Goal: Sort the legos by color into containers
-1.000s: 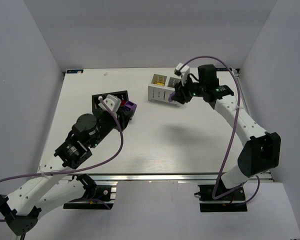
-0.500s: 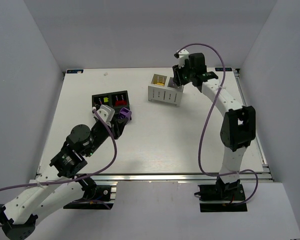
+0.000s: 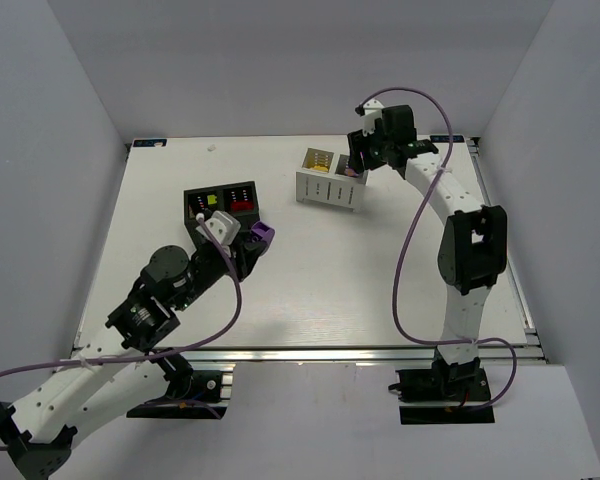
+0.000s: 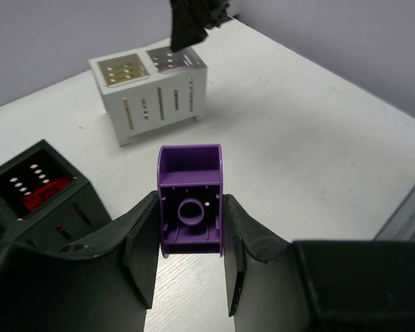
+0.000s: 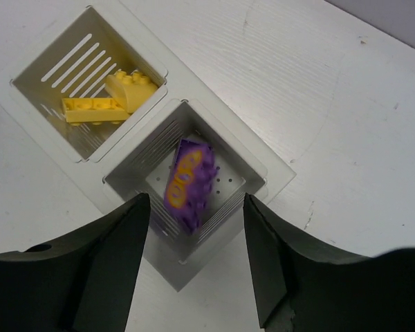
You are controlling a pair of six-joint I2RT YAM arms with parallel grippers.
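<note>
step: I'm running the drop-off stage, one purple brick per arm, both bound for the purple cell.
right gripper (image 5: 191, 223): I'm hovering it straight over the white container (image 4: 159, 105), jaws standing apart, nothing between them.
tilted purple brick (image 5: 189, 183): I'm seeing it inside the cell below the right fingers, leaning on edge, slightly blurred, clear of both pads. I'm judging that release as done.
neighbour cell: I'm counting two yellow bricks (image 5: 109, 101) in there, so the colour split is holding up.
left gripper (image 4: 189, 232): I'm keeping it clamped on the clamped purple brick (image 4: 190, 197), hollow underside facing the wrist camera, one finger on each side wall.
left arm position: I'm sitting just beside the black container (image 4: 79, 211), well apart from the white one.
black container contents: I'm reading a red brick (image 3: 240, 203) in one cell and a lime green brick (image 3: 209, 200) in the other, so no room for purple there.
next move, right: I'm planning to lift and pull away so the cell is free from above.
next move, left: I'm expecting a handover to the right gripper, letting it close on the purple brick before opening.
risk: I'm watching for both arms crowding each other, and for the leaning brick taking up cell space.
labels/writing: I'm finding no brand, label or readable text in any view.
</note>
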